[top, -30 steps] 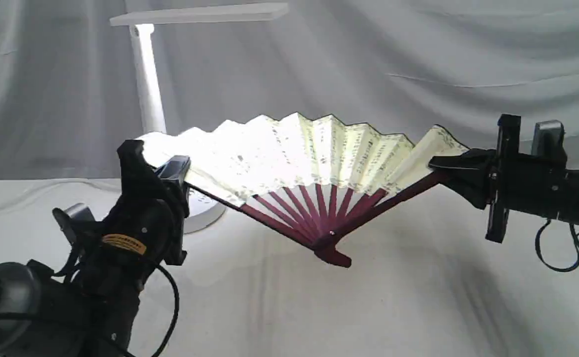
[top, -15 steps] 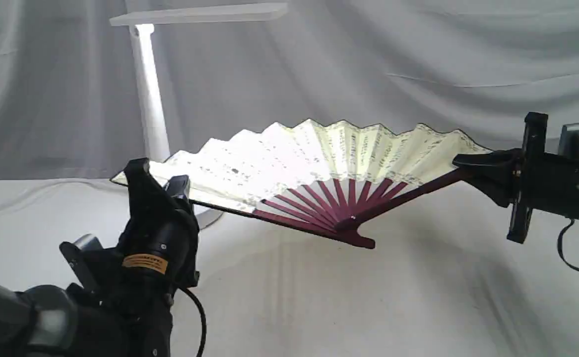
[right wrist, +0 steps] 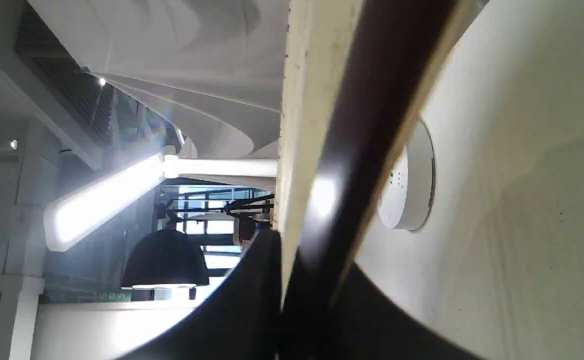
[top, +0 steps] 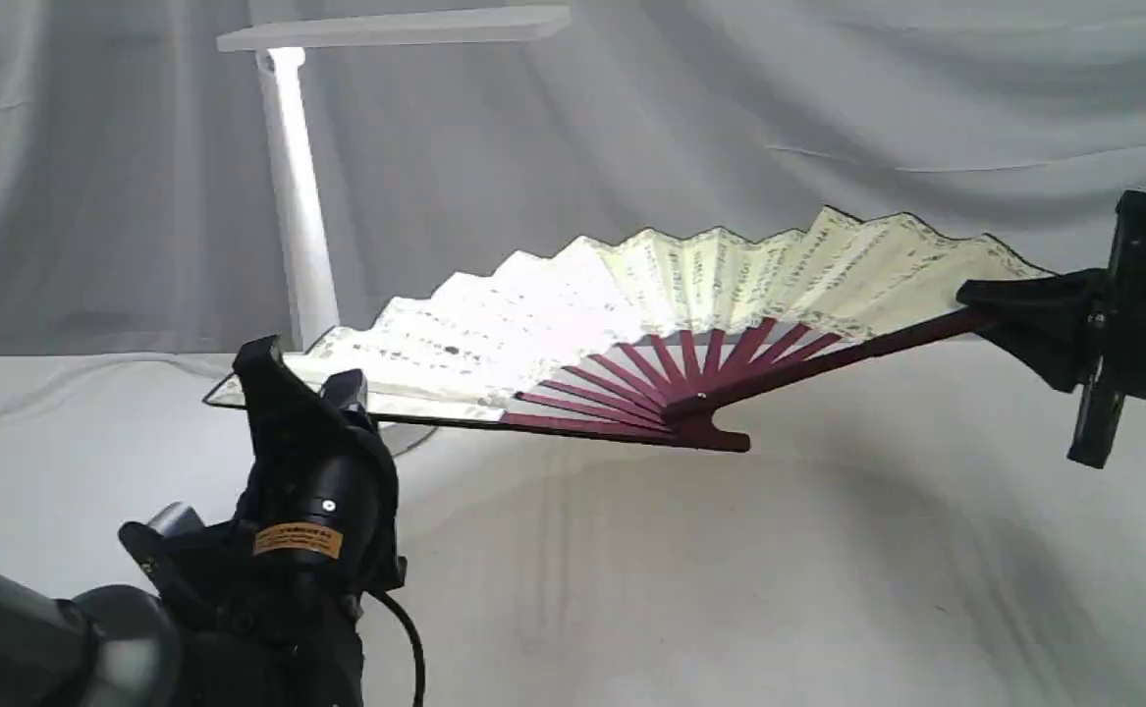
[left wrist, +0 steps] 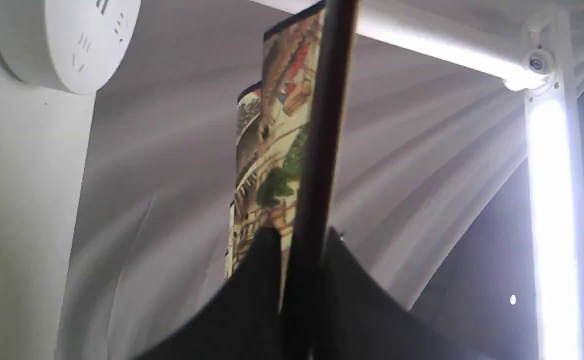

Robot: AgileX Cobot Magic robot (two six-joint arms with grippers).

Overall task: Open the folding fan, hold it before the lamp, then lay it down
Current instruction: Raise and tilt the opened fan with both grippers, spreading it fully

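Observation:
The folding fan (top: 631, 314) is spread wide, cream leaf with black writing and maroon ribs, held in the air in front of the lamp (top: 293, 196). My left gripper (top: 312, 393) is shut on its left guard, seen edge-on as a dark strip (left wrist: 317, 165) between the fingers. My right gripper (top: 1000, 309) is shut on the right guard (right wrist: 367, 140). The fan lies tilted, nearly flat on its left side and higher on the right. The lamp's light bar (left wrist: 447, 50) glows, and its round base (right wrist: 412, 182) is partly hidden behind the fan.
White cloth covers the table (top: 681, 589) and hangs as a backdrop (top: 828, 118). My left arm (top: 268, 570) fills the lower left corner. My right arm (top: 1142, 334) reaches in from the right edge.
The fan has dropped on its left side and risen on its right, and its right end has moved to the right. My right gripper drew rightward and a little up; my left gripper sank lower.

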